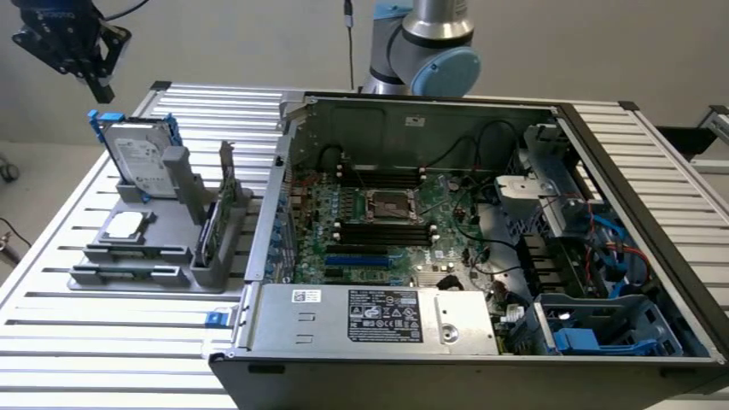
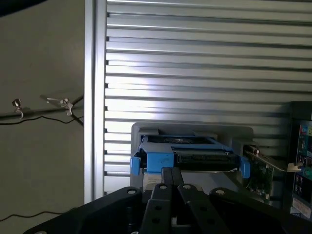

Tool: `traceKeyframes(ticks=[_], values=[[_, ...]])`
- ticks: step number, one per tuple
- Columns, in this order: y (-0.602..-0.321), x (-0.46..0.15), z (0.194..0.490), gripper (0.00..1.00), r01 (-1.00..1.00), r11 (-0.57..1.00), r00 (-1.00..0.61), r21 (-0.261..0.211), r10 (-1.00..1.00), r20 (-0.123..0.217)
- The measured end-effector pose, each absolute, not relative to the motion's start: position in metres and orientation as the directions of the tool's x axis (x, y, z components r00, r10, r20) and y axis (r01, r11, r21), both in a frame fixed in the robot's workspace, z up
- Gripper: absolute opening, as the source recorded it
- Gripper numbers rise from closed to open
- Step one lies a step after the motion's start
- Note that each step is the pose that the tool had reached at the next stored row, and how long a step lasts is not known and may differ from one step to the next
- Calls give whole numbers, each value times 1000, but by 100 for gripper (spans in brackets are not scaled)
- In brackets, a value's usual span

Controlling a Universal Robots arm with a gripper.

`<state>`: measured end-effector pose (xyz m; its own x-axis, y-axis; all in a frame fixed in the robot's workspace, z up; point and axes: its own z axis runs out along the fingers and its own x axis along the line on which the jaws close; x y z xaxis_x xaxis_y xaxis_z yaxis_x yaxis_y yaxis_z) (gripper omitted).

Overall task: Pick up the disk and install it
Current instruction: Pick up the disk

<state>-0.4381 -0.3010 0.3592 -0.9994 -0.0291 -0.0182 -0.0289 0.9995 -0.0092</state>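
Nearest, one open black computer case [image 1: 411, 128] lies on the slatted aluminium table [image 1: 68, 342], with one silver power supply box [image 1: 376, 316] at its front edge. On the exterior view's left of it stands one grey plastic holder [image 1: 137, 278] carrying several parts. One square silver processor chip [image 1: 125, 225] lies flat, two thin memory sticks stand on edge, and farthest back is one silver-grey hard disk with blue rails [image 1: 139, 158], upright in its slot. Above the disk hangs the single black gripper [image 2: 171, 174], fingers clenched together, grasping nothing and apart from the disk.
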Motion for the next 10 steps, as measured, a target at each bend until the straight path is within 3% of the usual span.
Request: traceKeyframes(ticks=[10], values=[[-301, -439, 359, 11, -35, 999, -999, 5, -35, -19]])
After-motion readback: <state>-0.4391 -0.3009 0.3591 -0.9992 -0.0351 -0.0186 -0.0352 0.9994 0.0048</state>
